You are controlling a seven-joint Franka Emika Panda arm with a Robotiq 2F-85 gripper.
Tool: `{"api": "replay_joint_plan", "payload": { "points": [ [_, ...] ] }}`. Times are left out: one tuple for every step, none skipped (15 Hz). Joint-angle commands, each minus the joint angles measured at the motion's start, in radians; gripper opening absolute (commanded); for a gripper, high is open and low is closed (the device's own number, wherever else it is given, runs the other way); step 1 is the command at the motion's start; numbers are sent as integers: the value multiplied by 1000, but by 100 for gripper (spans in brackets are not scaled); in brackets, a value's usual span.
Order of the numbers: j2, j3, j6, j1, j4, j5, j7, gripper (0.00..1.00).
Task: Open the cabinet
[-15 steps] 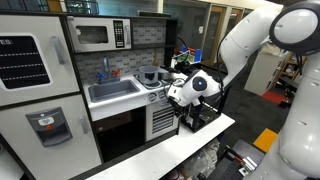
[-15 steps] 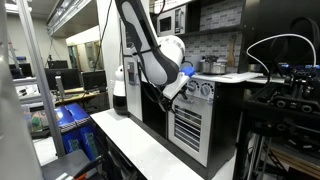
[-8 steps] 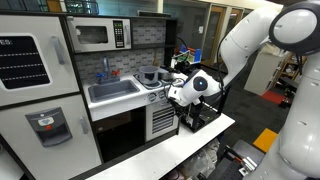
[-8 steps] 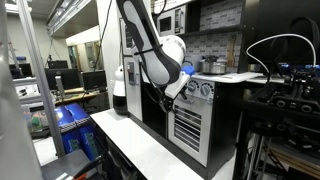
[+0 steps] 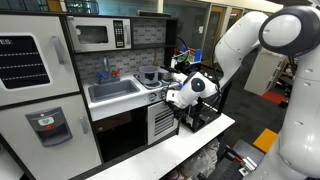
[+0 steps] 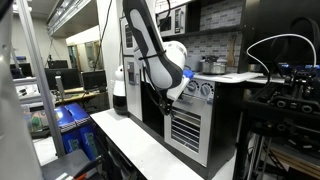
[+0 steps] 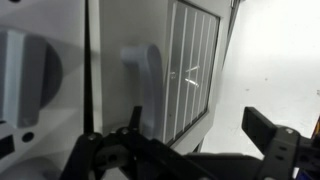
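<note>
The cabinet (image 5: 161, 122) is the small white oven-like compartment under the counter, its door marked with grey stripes; it also shows in the other exterior view (image 6: 187, 127). In the wrist view the striped door panel (image 7: 192, 68) fills the middle, with a grey handle (image 7: 143, 72) beside it. My gripper (image 7: 200, 138) is open and right in front of the door's upper edge. One dark finger (image 7: 133, 125) sits near the handle, the other (image 7: 266, 130) stands off the door's side. In both exterior views the gripper (image 5: 181, 98) (image 6: 178, 93) hovers at the door's top. Whether a finger touches the handle I cannot tell.
A grey-fronted microwave (image 5: 96, 35) sits above, a sink (image 5: 112, 91) left of the cabinet, and a dark compartment (image 5: 122, 133) below the sink. A pot (image 5: 151, 75) stands on the stove top. A white table (image 5: 190, 140) runs in front of the kitchen.
The gripper has shifted slightly down and closer to the door's top, and the upper arm has swung a little. The door looks about the same.
</note>
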Motion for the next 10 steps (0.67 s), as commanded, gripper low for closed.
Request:
{"api": "replay_joint_plan", "payload": {
  "points": [
    [64, -3, 49, -5, 21, -14, -36, 100],
    [61, -6, 51, -4, 17, -16, -40, 100],
    [55, -7, 48, -2, 13, -16, -44, 100],
    [48, -9, 44, 0, 10, -14, -48, 100],
    [39, -10, 41, 2, 6, -13, -52, 100],
    [30, -15, 42, 4, -1, -6, -64, 100],
    [17, -19, 43, 7, -10, -1, -74, 100],
    [1, -23, 43, 9, -23, 5, -82, 100],
    [-18, -26, 38, 12, -39, 8, -90, 100],
    [-31, -29, 38, 14, -50, 11, -98, 100]
  ]
}}
